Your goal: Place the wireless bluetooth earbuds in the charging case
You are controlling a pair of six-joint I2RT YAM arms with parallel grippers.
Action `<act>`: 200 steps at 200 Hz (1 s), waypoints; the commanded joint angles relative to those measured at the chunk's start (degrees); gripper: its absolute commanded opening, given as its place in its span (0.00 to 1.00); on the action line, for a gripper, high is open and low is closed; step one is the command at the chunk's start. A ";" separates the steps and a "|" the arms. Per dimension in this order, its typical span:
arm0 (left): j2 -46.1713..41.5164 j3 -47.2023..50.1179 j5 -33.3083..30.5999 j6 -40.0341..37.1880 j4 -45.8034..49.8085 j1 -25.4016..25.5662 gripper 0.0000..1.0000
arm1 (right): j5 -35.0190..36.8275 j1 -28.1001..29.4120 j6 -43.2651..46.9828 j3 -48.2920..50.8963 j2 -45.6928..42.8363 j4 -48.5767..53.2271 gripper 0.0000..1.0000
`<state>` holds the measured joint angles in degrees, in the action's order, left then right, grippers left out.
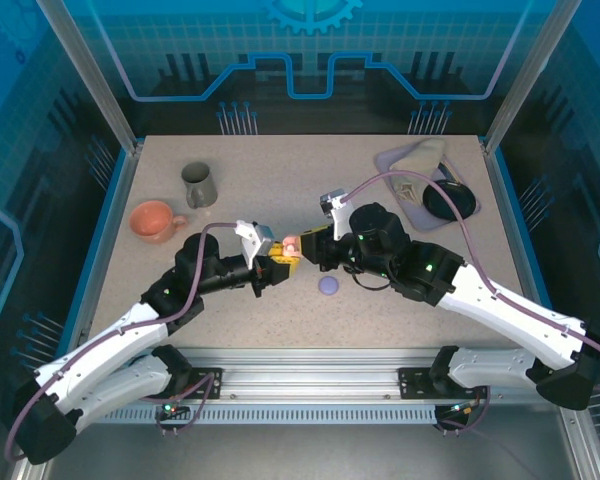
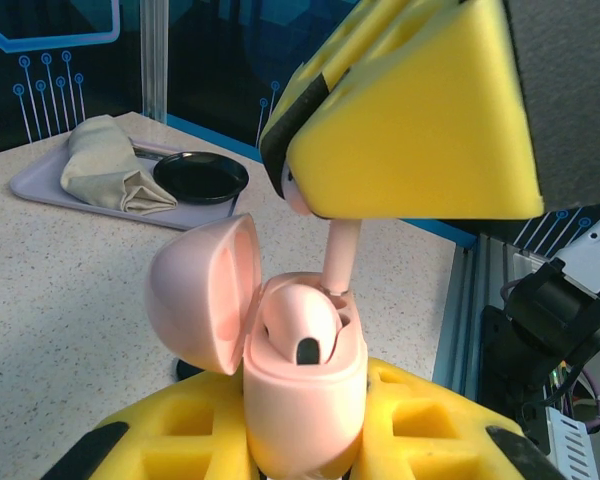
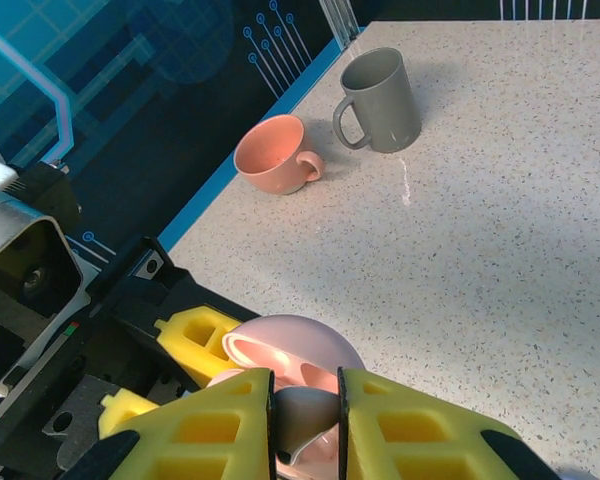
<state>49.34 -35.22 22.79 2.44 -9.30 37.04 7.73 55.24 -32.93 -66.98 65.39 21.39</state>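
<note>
Foam pads (image 2: 420, 415) of left pincer (image 1: 281, 265) clamp smooth round pink case (image 2: 305, 390); right pincer (image 3: 305, 425) pinches stemmed earbud (image 2: 340, 250).

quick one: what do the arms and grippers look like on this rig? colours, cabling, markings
The left arm and right arm match: white lower links, black joint housings with small green lights, and a mauve-grey cable along each. The left gripper and right gripper have yellow wedge-shaped fingers with square recesses, plus a white camera mount.

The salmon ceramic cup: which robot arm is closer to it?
Left. The left fingers hold an open pink plastic case right of the salmon ceramic cup; the right fingers, pinching a pink stemmed earbud, sit farther right.
</note>
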 commanded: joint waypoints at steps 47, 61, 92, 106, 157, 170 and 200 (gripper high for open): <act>-1.14 -2.08 0.95 -2.00 -0.58 0.45 0.00 | 0.10 1.07 -0.55 -0.57 1.23 -0.73 0.21; -1.11 -2.13 0.97 -2.00 -0.63 0.48 0.00 | 0.03 1.26 -0.81 -0.39 1.31 -0.82 0.22; -1.18 -2.11 0.68 -2.00 -0.45 0.47 0.00 | -0.31 1.57 -1.35 -0.21 1.32 -0.48 0.22; -1.18 -2.09 0.68 -2.00 -0.46 0.47 0.00 | -0.47 1.62 -1.69 -0.11 1.24 -0.09 0.21; -1.44 -1.96 0.67 -2.09 -0.62 0.49 0.00 | -0.39 1.68 -2.58 -0.23 1.58 1.76 0.23; -1.46 -1.96 0.68 -2.24 -0.54 0.49 0.00 | -0.20 1.71 -2.56 -0.60 1.87 2.47 0.24; -1.37 -2.08 0.70 -2.44 -0.46 0.47 0.00 | -0.19 1.49 -2.22 -1.46 1.98 3.98 0.26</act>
<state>49.01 -35.22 22.79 1.34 -8.43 37.30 7.42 56.25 -34.92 -67.00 66.94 22.44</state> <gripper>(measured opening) 0.208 0.257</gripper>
